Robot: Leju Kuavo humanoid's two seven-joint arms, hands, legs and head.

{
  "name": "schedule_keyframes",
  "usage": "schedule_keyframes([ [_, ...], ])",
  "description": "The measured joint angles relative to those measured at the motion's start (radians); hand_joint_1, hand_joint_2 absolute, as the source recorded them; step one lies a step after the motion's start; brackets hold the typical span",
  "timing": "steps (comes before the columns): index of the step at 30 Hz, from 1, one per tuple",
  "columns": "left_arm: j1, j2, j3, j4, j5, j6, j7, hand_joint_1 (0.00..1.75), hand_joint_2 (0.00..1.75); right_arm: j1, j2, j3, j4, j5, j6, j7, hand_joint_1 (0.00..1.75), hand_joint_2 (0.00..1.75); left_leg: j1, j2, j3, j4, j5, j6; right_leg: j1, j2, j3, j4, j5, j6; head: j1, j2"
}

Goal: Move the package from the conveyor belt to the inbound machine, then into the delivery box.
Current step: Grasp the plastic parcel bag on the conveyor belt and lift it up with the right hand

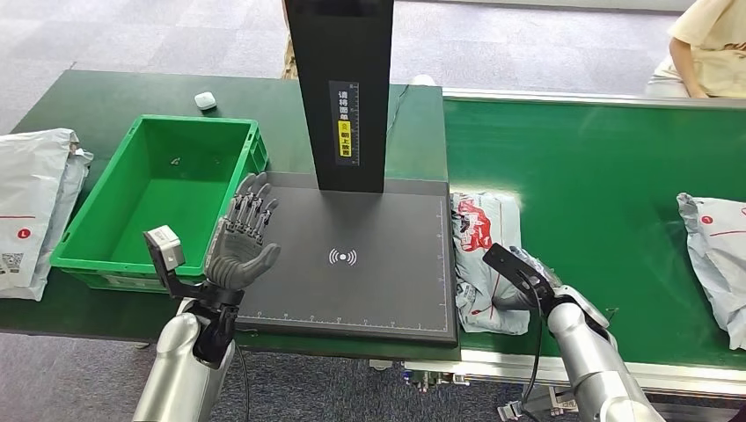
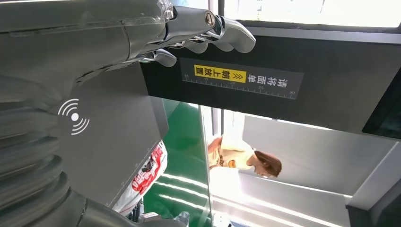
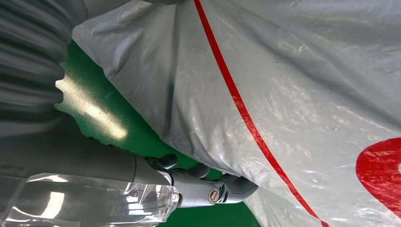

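Note:
A grey package with red print (image 1: pixel 479 237) lies crumpled on the green conveyor belt (image 1: pixel 598 176), right beside the black scan platform of the inbound machine (image 1: pixel 352 299). My right hand (image 1: pixel 528 280) is at the package's near right edge. In the right wrist view its fingers (image 3: pixel 208 189) curl under the rim of the package (image 3: pixel 293 94), gripping it. My left hand (image 1: pixel 246 237) hovers over the platform's left edge, fingers spread and empty. The green delivery box (image 1: pixel 88 255) stands empty just left of it.
The machine's black column (image 1: pixel 343 88) rises at the back of the platform. Another grey package (image 1: pixel 717 255) lies further right on the belt. White bags (image 1: pixel 31 202) lie left of the box. A person (image 1: pixel 708 48) sits at the far right.

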Motion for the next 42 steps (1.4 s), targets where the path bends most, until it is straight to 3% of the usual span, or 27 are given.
schedule_keyframes([
  [1,-0.001,0.001,-0.001,0.002,0.0,0.0,0.0,0.0,1.75,-0.001,0.0,0.001,0.004,0.0,0.0,0.0,1.71,1.75,0.0,0.0,0.0,0.0,0.0,0.0,0.0,0.0,0.0,0.0,0.0,0.0,0.0,0.0],
  [2,-0.002,0.001,-0.001,0.004,0.0,0.0,0.0,0.0,1.75,-0.001,0.0,0.002,0.005,0.0,0.0,0.0,1.75,1.75,0.0,0.0,0.0,0.0,0.0,0.0,0.0,0.0,0.0,0.0,0.0,0.0,0.0,0.0],
  [16,-0.005,0.002,-0.001,0.006,0.007,0.003,-0.005,0.0,1.75,-0.012,0.0,0.022,0.01,-0.002,-0.02,-0.02,1.68,1.75,0.0,0.0,0.0,0.0,0.0,0.0,0.0,0.0,0.0,0.0,0.0,0.0,0.0,0.0],
  [26,-0.018,0.002,-0.001,0.007,0.006,0.003,-0.005,0.0,1.75,-0.026,0.0,0.047,0.01,-0.007,-0.018,-0.035,1.75,1.75,0.0,0.0,0.0,0.0,0.0,0.0,0.0,0.0,0.0,0.0,0.0,0.0,0.0,0.0],
  [31,-0.013,0.002,0.0,0.006,0.002,0.009,-0.005,0.0,1.75,-0.014,0.002,0.049,-0.004,-0.057,-0.103,-0.053,1.75,1.75,0.0,0.0,-0.002,0.0,0.0,0.0,0.0,0.0,-0.001,0.0,0.0,0.0,0.0,0.0],
  [33,-0.002,0.002,0.002,0.001,0.0,0.016,-0.005,0.0,1.75,-0.005,0.012,0.032,-0.033,-0.135,-0.18,-0.084,1.75,1.75,0.0,0.0,-0.002,0.0,0.0,0.0,0.0,0.0,-0.002,0.0,0.0,0.0,0.0,0.0],
  [36,0.014,0.002,0.004,-0.009,-0.001,0.023,-0.006,0.0,1.75,0.007,0.037,-0.041,-0.114,-0.358,-0.25,-0.179,1.75,1.75,0.0,-0.001,-0.003,0.0,0.0,0.0,0.0,-0.001,-0.003,0.0,0.0,0.0,0.0,0.0],
  [42,0.015,0.001,0.004,-0.01,-0.001,0.035,-0.035,0.0,1.75,0.048,0.085,-0.219,-0.309,-0.799,-0.161,-0.34,1.75,1.75,0.0,-0.002,-0.004,0.0,0.0,0.0,0.0,-0.003,-0.003,0.0,0.0,0.0,0.0,0.0],
])
